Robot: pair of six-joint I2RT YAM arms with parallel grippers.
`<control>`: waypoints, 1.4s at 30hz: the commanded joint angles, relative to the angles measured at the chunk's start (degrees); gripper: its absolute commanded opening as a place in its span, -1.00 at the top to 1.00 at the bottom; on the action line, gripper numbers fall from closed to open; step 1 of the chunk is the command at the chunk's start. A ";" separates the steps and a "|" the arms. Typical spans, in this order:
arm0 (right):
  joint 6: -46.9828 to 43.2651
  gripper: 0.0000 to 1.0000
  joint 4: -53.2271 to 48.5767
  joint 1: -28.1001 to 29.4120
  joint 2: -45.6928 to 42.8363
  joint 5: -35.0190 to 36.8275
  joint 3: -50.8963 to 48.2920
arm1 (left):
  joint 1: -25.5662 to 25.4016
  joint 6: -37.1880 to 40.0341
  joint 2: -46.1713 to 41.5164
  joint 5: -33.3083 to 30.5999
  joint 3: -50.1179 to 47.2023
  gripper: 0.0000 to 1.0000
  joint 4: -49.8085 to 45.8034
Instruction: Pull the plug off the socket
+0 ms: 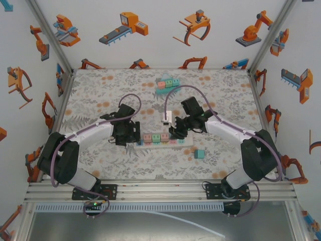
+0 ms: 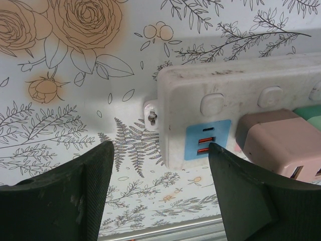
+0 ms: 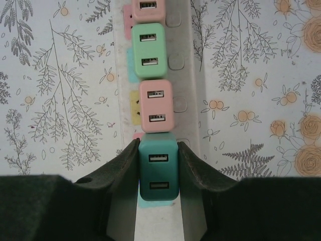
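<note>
Teal and boxy, the plug (image 3: 158,170) is held above the white power strip (image 3: 186,75), mid-tabletop toward the near edge, pinched by the right gripper (image 3: 158,147). A pink plug (image 3: 156,106) and a green plug (image 3: 148,50) crowd the strip. The left gripper (image 2: 160,148) hangs spread over the strip's other end. Floral cloth (image 1: 100,90) covers the tabletop, and the walls (image 1: 150,45) carry orange robot drawings.

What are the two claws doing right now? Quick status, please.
Right gripper shut on teal plug, which is lifted clear of power strip. Left gripper open, astride strip's end. Pink plug close beside teal one.
</note>
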 commanded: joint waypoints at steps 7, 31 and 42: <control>18.31 0.94 3.60 0.76 -10.18 1.48 -0.09 | -1.13 1.47 1.09 -6.71 -1.62 -0.41 -2.79; 96.51 1.00 -6.87 -0.58 -68.05 42.58 -27.92 | -1.55 19.22 -29.11 22.87 7.42 -0.82 0.33; 98.58 1.00 7.21 -0.56 -60.54 35.30 -37.46 | -4.54 32.50 -36.43 37.35 4.29 -0.94 -2.82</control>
